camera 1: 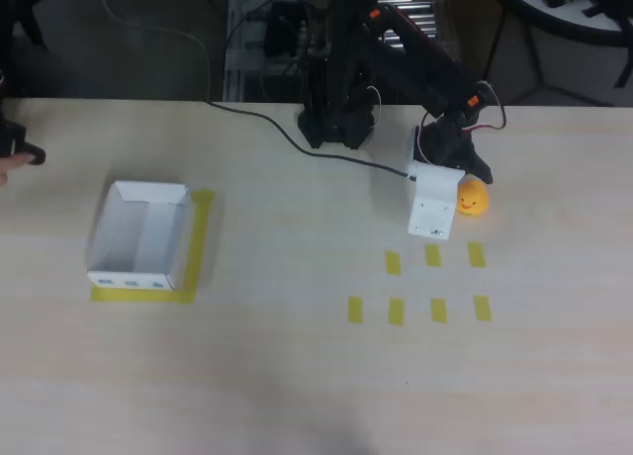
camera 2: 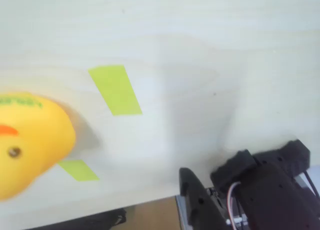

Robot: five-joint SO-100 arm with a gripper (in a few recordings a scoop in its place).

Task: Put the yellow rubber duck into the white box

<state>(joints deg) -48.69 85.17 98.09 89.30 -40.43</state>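
One yellow rubber duck on the desk, just right of the gripper in the overhead view; one white box well apart at the left, standing on a yellow tape outline; seven short yellow tape strips, three in a row above four, just below the duck. Wrist view: duck blurred and cut off by the left edge, two strips near it, one partly behind it. Jaws: cannot tell whether open or closed; the white plate covers them from above.
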